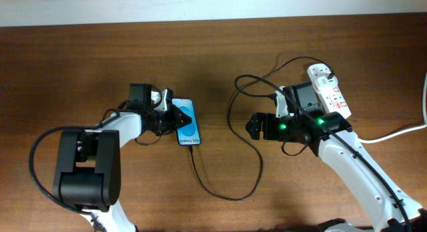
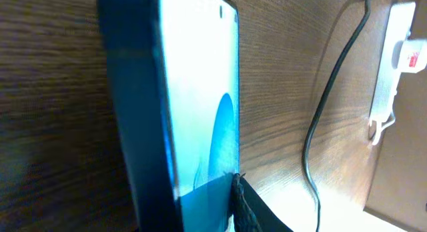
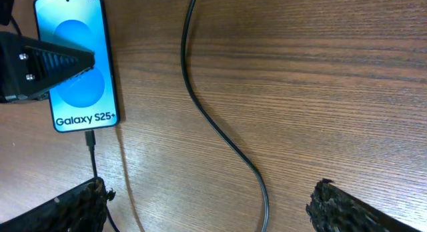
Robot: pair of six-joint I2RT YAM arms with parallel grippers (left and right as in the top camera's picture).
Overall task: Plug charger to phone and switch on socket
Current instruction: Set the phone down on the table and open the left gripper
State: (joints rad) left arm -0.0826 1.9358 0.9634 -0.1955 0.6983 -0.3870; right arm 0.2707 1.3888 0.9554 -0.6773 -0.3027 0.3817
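**Overhead.**
- Phone (image 1: 189,131): held tilted, just off the worktop (image 1: 100,59), screen up. Its middle lies under the left jaws, which reach it from the side.
- Left jaws: they are pinching the phone.
- Charger (image 1: 230,185): a thin black cable. It leaves the phone's lower end, loops away over the worktop, passes just ahead of the right jaws and runs on to the socket.
- Socket (image 1: 328,91): behind the right jaws, beside that arm's wrist. Its white cord (image 1: 400,132) trails off on the far side.
- Right jaws: they point toward the phone but stand well apart from it.

**Left wrist.**
- Phone (image 2: 200,92): seen close and edge-on, filling the space directly ahead of the left jaws.
- Finger (image 2: 245,205): one dark fingertip rests against the bright screen. Its partner is out of sight.
- Charger (image 2: 320,112) and socket (image 2: 393,59): both lie beyond the phone, well clear of these jaws.

**Right wrist.**
- Right jaws: spread wide, with the fingertips (image 3: 73,209) at opposite lower corners and nothing held.
- Charger (image 3: 220,135): the cable crosses the worktop ahead of the jaws and runs on out of the picture between the tips without touching either.
- Phone (image 3: 77,59): farther ahead, off toward one fingertip's side. The connector tip meets its lower edge, and a left finger (image 3: 50,69) lies across its screen.
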